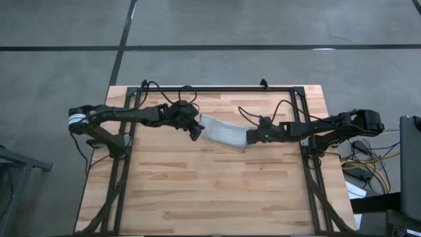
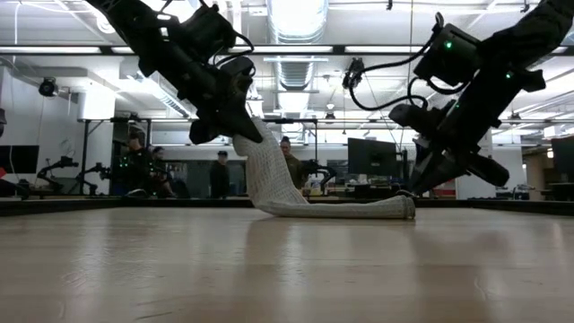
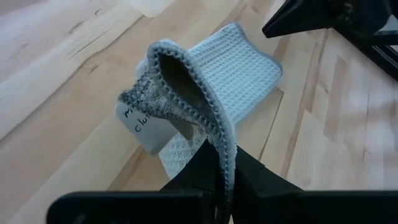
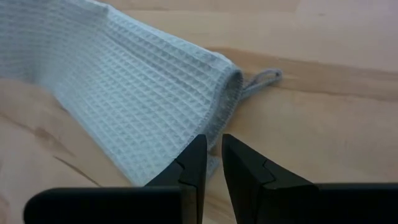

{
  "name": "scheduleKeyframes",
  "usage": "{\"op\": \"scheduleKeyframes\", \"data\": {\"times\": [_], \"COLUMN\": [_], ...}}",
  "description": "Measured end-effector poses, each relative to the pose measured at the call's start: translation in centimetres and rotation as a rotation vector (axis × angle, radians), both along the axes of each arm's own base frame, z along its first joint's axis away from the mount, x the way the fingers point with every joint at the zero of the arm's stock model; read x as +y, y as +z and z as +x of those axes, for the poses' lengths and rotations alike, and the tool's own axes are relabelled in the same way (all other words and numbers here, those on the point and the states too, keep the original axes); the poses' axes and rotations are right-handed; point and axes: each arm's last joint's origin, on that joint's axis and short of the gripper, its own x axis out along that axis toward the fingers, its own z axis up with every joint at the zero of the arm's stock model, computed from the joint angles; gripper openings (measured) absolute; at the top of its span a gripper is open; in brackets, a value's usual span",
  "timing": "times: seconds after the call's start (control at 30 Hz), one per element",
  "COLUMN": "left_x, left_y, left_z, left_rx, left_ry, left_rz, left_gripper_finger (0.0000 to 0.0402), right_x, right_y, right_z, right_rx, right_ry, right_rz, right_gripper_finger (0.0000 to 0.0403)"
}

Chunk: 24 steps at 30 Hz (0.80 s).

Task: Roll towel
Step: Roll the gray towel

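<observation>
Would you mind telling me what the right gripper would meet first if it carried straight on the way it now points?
Most likely the towel: the right gripper points at its near folded end, which lies on the table right ahead. Depth is hard to judge.

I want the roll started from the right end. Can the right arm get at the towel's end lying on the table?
Probably yes: the right gripper sits just at the towel end, nothing between.

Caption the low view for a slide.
Left gripper lifts one end of the towel while its other end lies on the table beside the right gripper.
</observation>
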Motion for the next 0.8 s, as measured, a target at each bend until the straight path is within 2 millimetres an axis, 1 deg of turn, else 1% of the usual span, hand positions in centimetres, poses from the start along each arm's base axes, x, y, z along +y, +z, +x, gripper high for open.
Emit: {"op": "scheduleKeyframes", "data": {"times": [0.23, 0.4, 0.5, 0.7, 0.8], "left_x": [0.0, -0.1, -0.1, -0.2, -0.2], "left_y": [0.4, 0.5, 0.5, 0.5, 0.5], "left_z": [0.3, 0.4, 0.4, 0.4, 0.4], "left_rx": [-0.046, -0.057, -0.058, -0.065, -0.066], "left_ry": [-0.02, -0.024, -0.024, -0.025, -0.026], "left_rz": [-0.006, -0.013, -0.015, -0.042, -0.042], "left_gripper_finger": [0.0021, 0.0021, 0.0021, 0.0021, 0.0021], "right_x": [0.0, -0.1, -0.2, -0.1, -0.1], "right_y": [-0.3, -0.3, -0.5, -1.3, -1.9], "right_z": [-0.2, 0.0, -0.1, -0.7, -1.2], "right_rx": [-0.006, -0.075, -0.085, -0.069, -0.093], "right_ry": [-0.027, -0.033, -0.038, -0.07, -0.071], "right_rz": [0.016, 0.003, -0.004, -0.006, -0.006], "right_gripper_finger": [0.005, 0.005, 0.005, 0.005, 0.005]}}
